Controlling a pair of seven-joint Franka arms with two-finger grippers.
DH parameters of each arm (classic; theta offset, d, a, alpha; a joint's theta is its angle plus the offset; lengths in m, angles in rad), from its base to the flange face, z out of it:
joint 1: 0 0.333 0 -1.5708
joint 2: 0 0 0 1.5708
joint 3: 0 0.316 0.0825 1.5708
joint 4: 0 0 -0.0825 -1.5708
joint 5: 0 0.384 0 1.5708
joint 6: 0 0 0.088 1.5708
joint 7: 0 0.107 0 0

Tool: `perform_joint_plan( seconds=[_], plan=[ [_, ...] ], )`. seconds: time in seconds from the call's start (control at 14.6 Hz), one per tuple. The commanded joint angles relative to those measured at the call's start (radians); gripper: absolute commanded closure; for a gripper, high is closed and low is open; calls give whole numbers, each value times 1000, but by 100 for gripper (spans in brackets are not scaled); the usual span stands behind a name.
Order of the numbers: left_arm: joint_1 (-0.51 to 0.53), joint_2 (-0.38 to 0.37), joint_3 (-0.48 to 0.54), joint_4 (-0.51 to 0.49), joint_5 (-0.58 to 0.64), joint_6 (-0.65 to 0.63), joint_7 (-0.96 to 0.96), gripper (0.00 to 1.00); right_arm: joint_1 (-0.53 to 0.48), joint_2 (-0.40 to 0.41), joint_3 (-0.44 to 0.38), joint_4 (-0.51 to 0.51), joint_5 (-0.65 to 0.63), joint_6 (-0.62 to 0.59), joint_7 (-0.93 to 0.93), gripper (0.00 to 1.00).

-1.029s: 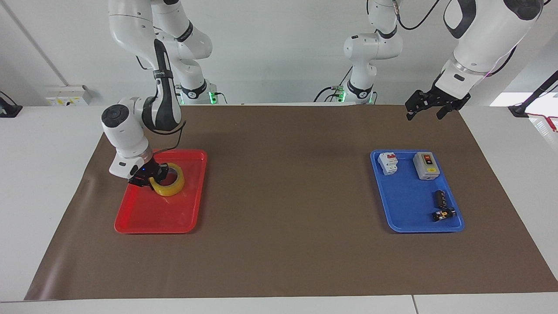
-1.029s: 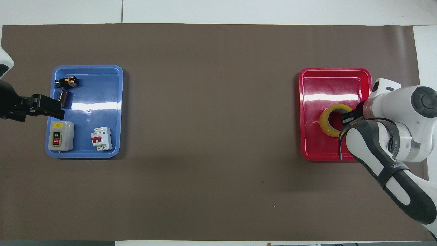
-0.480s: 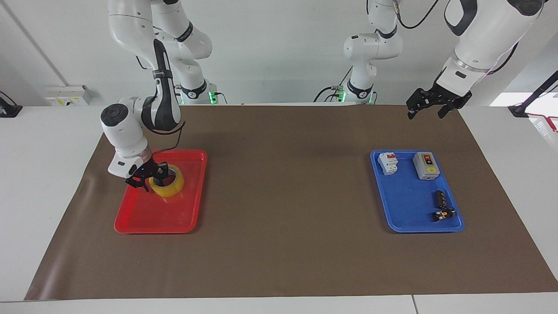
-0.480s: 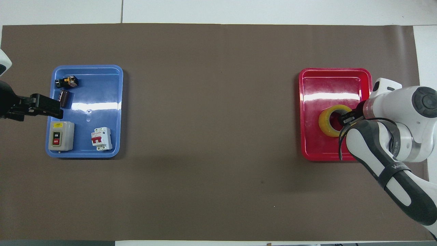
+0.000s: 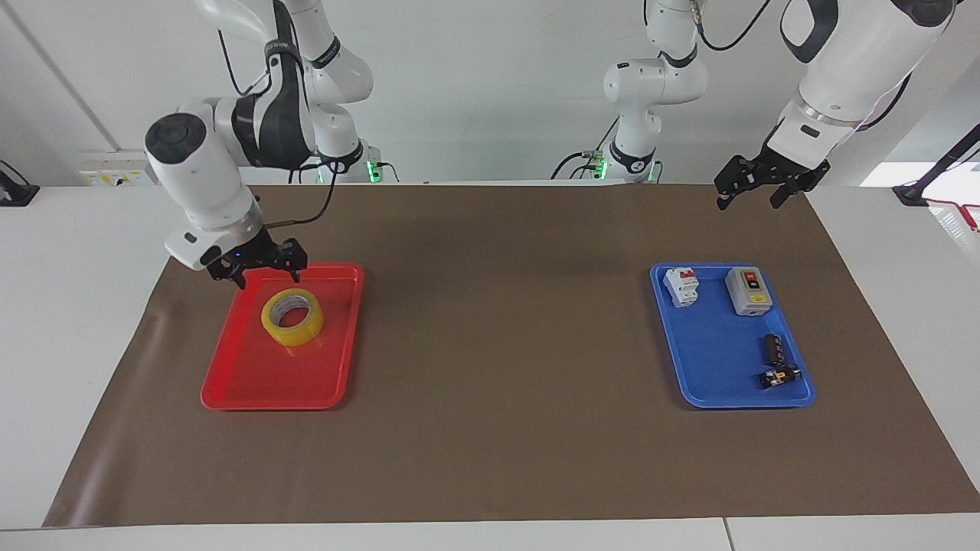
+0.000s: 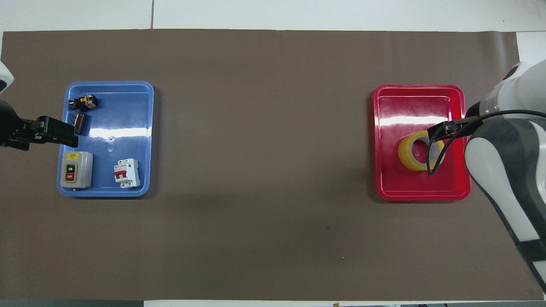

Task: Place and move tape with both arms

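On the brown mat (image 5: 490, 459) we see 2 trays. The tape (image 5: 292, 317) lies flat in the red tray (image 5: 253, 386), toward the right arm's end of the table. Half a second ago our right gripper (image 5: 262, 265) was down at the roll; now it has risen clear and hangs above the tray, fingers spread and empty. The tape has not shifted. Our left gripper (image 5: 758, 186) waits above the mat near the blue tray (image 5: 712, 386), jaws apart, unchanged.
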Motion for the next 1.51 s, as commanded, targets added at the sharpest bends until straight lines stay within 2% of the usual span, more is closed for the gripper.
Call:
perform_joint_plan(
  seconds=[0.0, 0.27, 0.41, 0.55, 0.96, 1.44],
  plan=[
    [15, -15, -8, -11, 14, 6, 13, 0, -12, -24, 18, 148, 7, -157, 64, 0],
    [16, -15, -8, -11, 14, 4, 11, 0, -45, 33, -2, 413, 37, -378, 79, 0],
    [16, -15, -8, -11, 14, 4, 13, 0, -62, 26, -10, 394, 52, -400, 82, 0],
    [16, -15, -7, -11, 14, 4, 13, 0, -46, -14, 1, 308, 51, -366, 85, 0],
    [16, -15, -8, -11, 14, 3, 11, 0, -15, -8, 3, 317, -22, -368, 29, 0],
    [16, -15, -8, -11, 16, 3, 11, 0, -15, -14, 4, 306, -34, -359, 1, 0]
  ],
)
